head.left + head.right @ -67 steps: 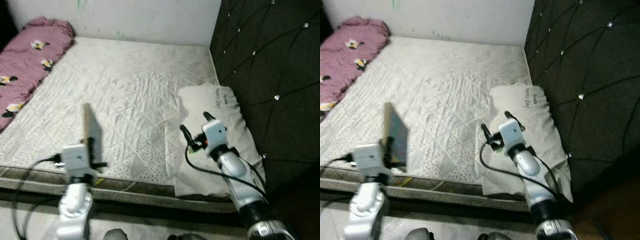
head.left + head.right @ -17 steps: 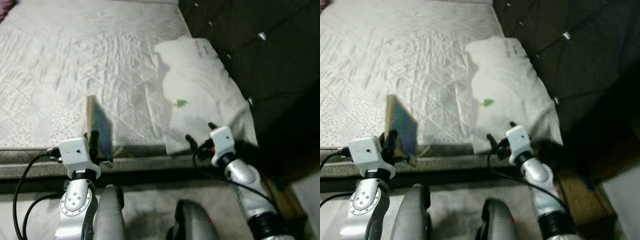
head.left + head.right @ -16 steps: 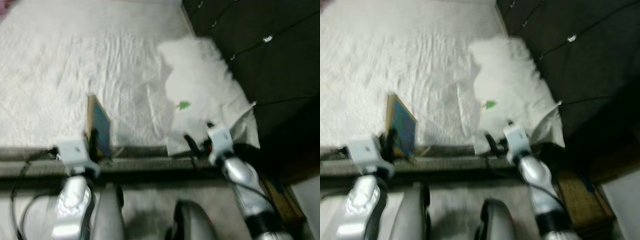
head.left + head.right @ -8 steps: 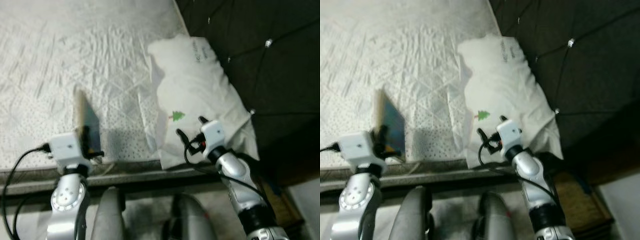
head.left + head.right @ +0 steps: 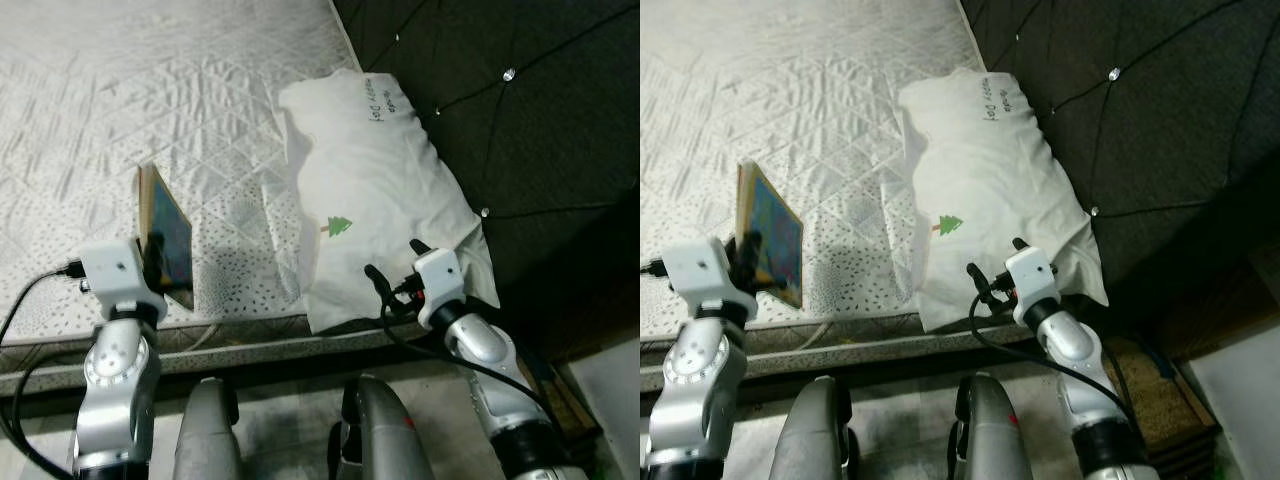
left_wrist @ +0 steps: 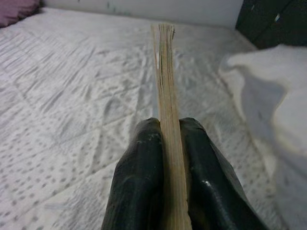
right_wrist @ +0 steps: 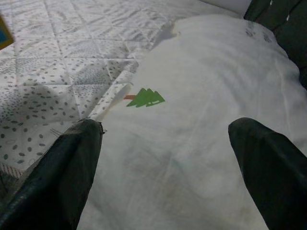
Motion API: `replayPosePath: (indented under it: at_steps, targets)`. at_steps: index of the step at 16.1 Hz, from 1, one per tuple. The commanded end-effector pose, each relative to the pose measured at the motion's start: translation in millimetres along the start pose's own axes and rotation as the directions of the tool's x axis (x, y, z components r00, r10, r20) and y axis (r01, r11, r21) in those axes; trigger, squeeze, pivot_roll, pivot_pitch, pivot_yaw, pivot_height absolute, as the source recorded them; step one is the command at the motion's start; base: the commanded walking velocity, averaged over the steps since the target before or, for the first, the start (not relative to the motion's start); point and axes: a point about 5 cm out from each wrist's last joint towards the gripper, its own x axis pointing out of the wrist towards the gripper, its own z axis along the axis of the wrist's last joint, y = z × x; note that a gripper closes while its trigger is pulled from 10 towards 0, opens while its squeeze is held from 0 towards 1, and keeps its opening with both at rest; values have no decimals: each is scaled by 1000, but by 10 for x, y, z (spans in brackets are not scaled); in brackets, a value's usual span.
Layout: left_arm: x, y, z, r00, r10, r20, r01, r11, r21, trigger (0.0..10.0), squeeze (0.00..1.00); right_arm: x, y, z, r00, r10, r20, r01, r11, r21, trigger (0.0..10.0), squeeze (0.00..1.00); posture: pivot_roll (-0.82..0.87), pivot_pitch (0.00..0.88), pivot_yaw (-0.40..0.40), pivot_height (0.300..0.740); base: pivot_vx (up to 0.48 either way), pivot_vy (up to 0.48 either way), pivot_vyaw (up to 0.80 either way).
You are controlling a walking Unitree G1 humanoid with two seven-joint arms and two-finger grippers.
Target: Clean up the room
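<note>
Left gripper [image 5: 155, 262]: clamped on a thin book [image 5: 166, 235], lower left, upright over the mattress [image 5: 150, 90] edge.
Right gripper [image 5: 392, 272]: fingers apart, lower centre-right, above the white pillow [image 5: 375, 180].

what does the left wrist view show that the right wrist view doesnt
Left wrist view: the left gripper shut on a thin book, seen edge-on, with a purple blanket corner far off. Right wrist view: the right gripper open over the white pillow, its green tree print plain. Both share the white quilted mattress and the pillow.
</note>
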Motion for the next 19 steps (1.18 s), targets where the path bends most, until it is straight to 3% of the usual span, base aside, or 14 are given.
replayPosePath:
  at_steps: [1, 10, 16, 19]
  targets:
    - [22, -71, 55, 998, -44, 36, 44, 999, -12, 10000, 0, -46, -40, 10, 1000, -12, 0, 12, 1000, 0, 10000, 0, -38, 157, -90, 638, 0, 0, 0]
    - [42, -274, -78, 998, -54, 18, 55, 996, -75, 10000, 0, -141, -75, 9, 1000, -4, -18, 4, 1000, -26, 10000, 0, -71, 169, -101, 638, 0, 0, 0]
    - [202, -368, -79, 998, -58, 32, 62, 990, -127, 10000, 0, -317, -165, 17, 999, -9, -40, 6, 998, -59, 10000, 0, -127, 201, -111, 638, 42, 0, 0]
    - [274, -409, -90, 998, -45, 38, 50, 988, -143, 10000, 0, -343, -136, 25, 999, 2, -44, -5, 998, -67, 10000, 0, -136, 219, -112, 638, 0, 0, 0]
